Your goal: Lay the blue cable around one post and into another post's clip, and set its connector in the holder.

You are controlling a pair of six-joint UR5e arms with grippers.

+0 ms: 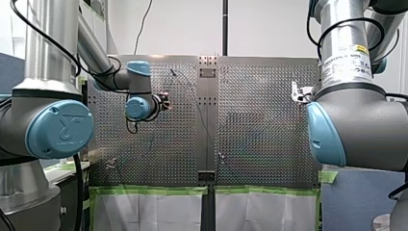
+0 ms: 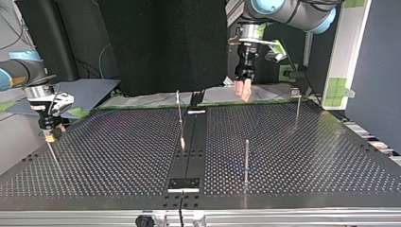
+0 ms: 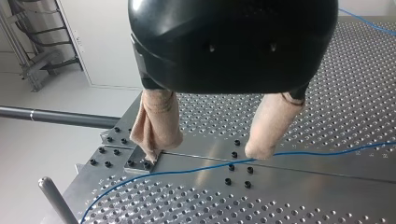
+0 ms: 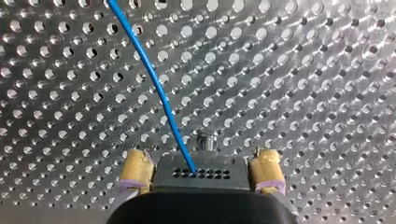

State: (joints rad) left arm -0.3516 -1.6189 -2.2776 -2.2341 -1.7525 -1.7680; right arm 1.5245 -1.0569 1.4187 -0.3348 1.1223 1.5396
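The perforated metal table [image 1: 260,134] fills the middle of the front view. Its holes run in even rows, and a smooth strip [image 1: 208,110] runs from near to far down its centre. Green tape [image 1: 149,190] edges the near side above a white sheet [image 1: 144,211], and a pale wall [image 1: 183,24] stands beyond the far edge. In the top view, a black curtain [image 2: 165,42] hangs behind the arms and thin upright posts [image 2: 246,161] rise from the table.

On the left, the left gripper [image 3: 205,154] hangs over the smooth strip beside a small bolted plate [image 3: 140,163]. Its beige pads [image 3: 156,121] are spread wide with nothing between them. The blue cable [image 3: 196,169] lies flat on the table just under their tips and crosses the strip; whether a tip touches it cannot be told.

On the right, the right gripper [image 4: 201,156] has its yellow pads [image 4: 135,168] pressed against either side of a black connector [image 4: 201,173]. The cable leaves the connector and runs far across the holes. A small metal stud [image 4: 205,140] stands just ahead of the connector.

As for markings, the left arm's blue joint cap [image 1: 60,129] bears a raised emblem. The right arm carries a white label [image 1: 346,60] with a yellow patch, its print too small to read.
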